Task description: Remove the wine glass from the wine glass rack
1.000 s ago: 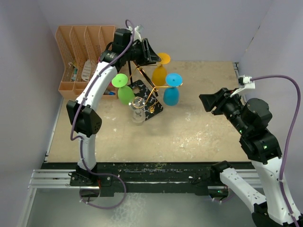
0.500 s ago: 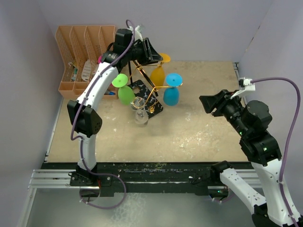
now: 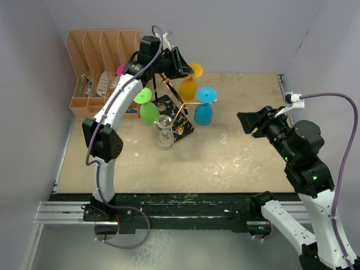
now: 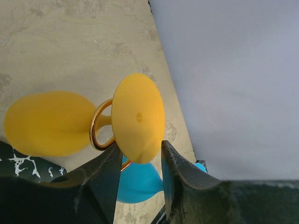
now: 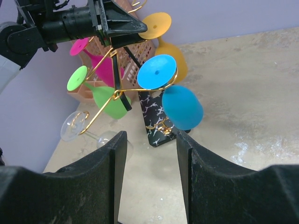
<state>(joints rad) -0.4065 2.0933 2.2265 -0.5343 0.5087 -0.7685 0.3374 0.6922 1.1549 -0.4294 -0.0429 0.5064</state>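
The wine glass rack (image 3: 179, 107) is gold wire on a black post with a black marbled base (image 3: 181, 126). Upside down on it hang a yellow glass (image 3: 188, 87), a blue glass (image 3: 203, 114), a green glass (image 3: 149, 112), a clear glass (image 3: 164, 134) and a pink glass (image 5: 100, 63). My left gripper (image 3: 183, 65) is open, high at the yellow glass's foot (image 4: 138, 116); the foot's lower edge sits between the fingertips (image 4: 112, 161). My right gripper (image 3: 251, 121) is open and empty, well to the right of the rack, facing it (image 5: 156, 119).
An orange slotted desk organiser (image 3: 95, 56) stands at the back left, just behind the rack. Purple walls close the back and both sides. The tabletop (image 3: 225, 152) between the rack and my right arm is bare beige board.
My left gripper has moved a little right, closer around the yellow glass's foot. The clear glass has swung slightly. My right arm has barely moved.
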